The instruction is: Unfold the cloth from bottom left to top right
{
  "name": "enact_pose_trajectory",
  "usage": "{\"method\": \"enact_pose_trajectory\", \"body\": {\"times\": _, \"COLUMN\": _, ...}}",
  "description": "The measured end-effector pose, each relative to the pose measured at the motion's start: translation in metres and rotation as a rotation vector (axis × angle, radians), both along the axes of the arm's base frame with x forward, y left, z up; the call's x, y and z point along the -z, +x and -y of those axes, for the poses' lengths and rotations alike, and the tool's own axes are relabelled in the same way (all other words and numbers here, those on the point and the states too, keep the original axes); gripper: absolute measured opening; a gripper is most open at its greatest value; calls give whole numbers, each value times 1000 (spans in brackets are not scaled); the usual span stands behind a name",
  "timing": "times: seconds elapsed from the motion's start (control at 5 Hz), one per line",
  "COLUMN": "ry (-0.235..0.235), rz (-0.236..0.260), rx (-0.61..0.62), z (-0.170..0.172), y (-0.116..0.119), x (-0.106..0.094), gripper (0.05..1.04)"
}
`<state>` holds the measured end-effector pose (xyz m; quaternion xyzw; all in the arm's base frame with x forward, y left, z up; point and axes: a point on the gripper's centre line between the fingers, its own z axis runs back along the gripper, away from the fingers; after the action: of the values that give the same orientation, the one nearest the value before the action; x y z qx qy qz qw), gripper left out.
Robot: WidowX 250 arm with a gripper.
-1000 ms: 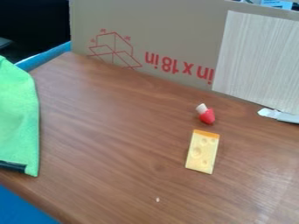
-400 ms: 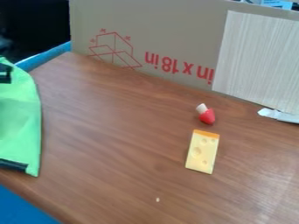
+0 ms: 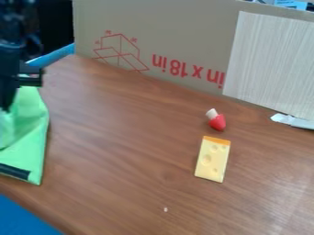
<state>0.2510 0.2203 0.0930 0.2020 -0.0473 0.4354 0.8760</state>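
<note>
Green cloth (image 3: 32, 142): creased, dark strip along lower edge, at view's left | brown wood-grain table (image 3: 122, 151) | cheese (image 3: 213, 160): flat oblong | gripper (image 3: 8, 94): upper left, pointing down over cloth; spread or pinching, we can't tell

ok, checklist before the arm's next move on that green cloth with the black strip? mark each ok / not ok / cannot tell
1. Black two-finger gripper over the green fabric cloth: ok, at the left edge.
2. Cloth firmly gripped: cannot tell.
3. Whole cloth in frame: not ok, cut off by the left edge.
4. Cloth apart from the yellow toy cheese slice and the small red-and-white toy: ok, both well to its right.
5. Brown cardboard panel upright: ok, stands along the far side of the brown wooden table.
</note>
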Motion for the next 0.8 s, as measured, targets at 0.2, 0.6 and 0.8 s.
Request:
{"method": "enact_pose_trajectory", "body": {"times": 0.2, "ry": 10, "rz": 21, "rx": 57, "z": 20, "y": 19, "x": -1, "gripper": 51}}
{"method": "enact_pose_trajectory", "body": {"times": 0.6, "ry": -8, "rz": 6, "rx": 120, "z": 51, "y": 46, "x": 1, "gripper": 51}}
{"method": "enact_pose_trajectory", "body": {"times": 0.8, "ry": -61, "rz": -5, "rx": 107, "z": 64, "y": 69, "x": 0, "gripper": 51}}
